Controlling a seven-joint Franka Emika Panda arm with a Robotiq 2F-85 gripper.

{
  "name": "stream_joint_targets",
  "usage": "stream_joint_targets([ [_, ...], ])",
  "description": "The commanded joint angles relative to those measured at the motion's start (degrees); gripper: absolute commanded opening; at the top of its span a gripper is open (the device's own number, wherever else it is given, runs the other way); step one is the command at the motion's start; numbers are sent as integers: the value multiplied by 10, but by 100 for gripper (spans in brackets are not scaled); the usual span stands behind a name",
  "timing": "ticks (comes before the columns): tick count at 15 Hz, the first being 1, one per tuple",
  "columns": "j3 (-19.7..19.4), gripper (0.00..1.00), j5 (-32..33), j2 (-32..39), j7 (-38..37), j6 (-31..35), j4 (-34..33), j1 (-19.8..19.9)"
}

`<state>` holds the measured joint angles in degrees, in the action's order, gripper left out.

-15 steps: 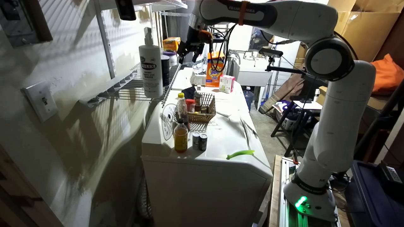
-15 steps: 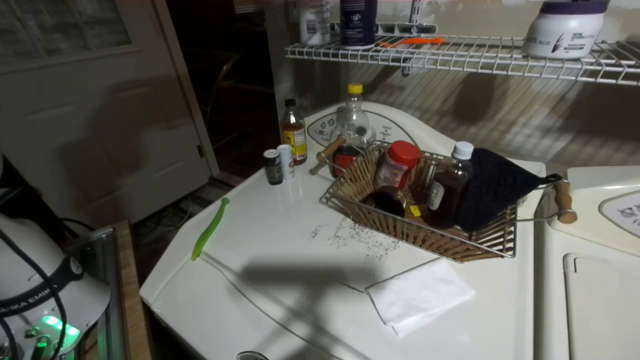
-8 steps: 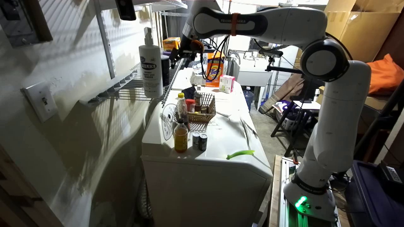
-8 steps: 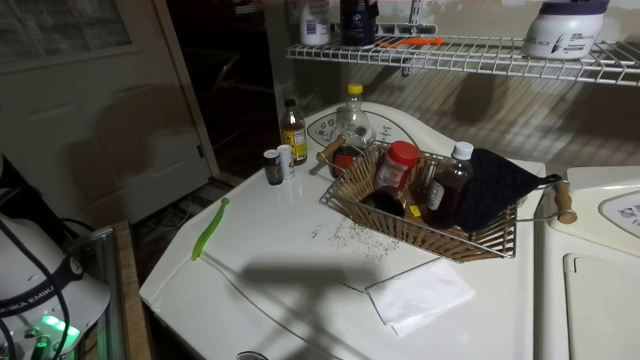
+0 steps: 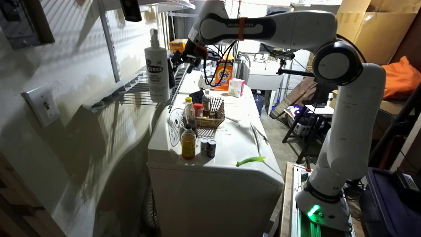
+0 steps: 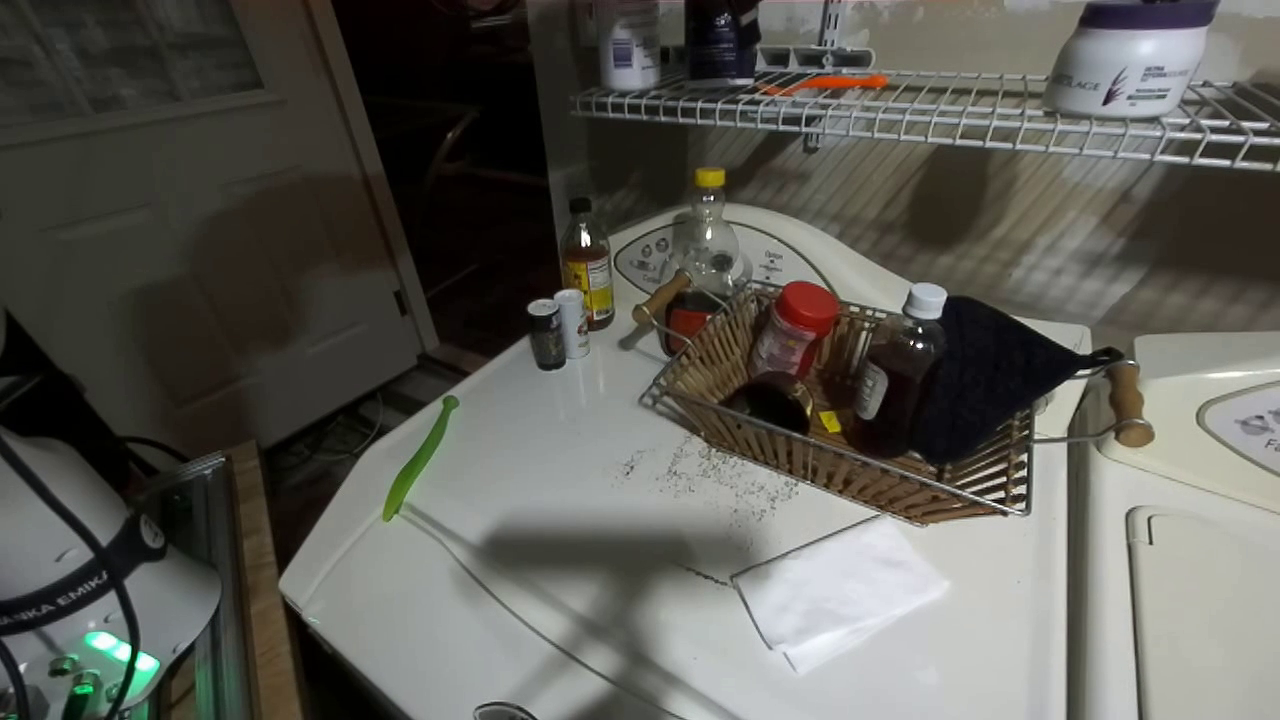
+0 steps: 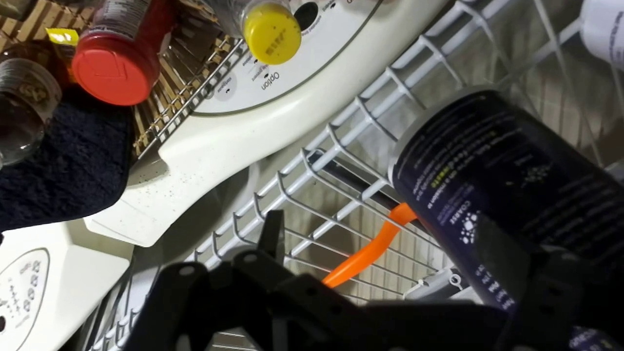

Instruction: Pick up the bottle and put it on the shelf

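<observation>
Can't confirm contact btwn. gripper, blurred in wrist view, & dk. canister up past back edge of counter. Can't see its top, cut off in an ext. view. Can't ID specks btwn. back & front edges, too sm. Can't see all of oval emblem nr. front edge.

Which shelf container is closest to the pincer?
The dark container marked COARSE: in the wrist view, one finger overlaps it. The tall white bottle and purple-lidded tub stand farther off.

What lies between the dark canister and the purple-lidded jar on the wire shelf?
A slim orange item on the wire shelf, nearer the dark canister than the jar, as an exterior view shows.
</observation>
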<state>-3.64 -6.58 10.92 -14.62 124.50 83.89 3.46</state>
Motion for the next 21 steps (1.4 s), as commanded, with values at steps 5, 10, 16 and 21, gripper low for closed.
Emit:
stream_joint_targets([
  [5, 0, 100, -5, -2, -9, -24, 24, -1],
  [10, -1, 100, 3, 4, -16, -39, 34, -4],
  [16, 4, 100, -18, 14, -15, 44, 48, -6],
  [21, 12, 100, -51, 13, -6, 99, 72, -6],
])
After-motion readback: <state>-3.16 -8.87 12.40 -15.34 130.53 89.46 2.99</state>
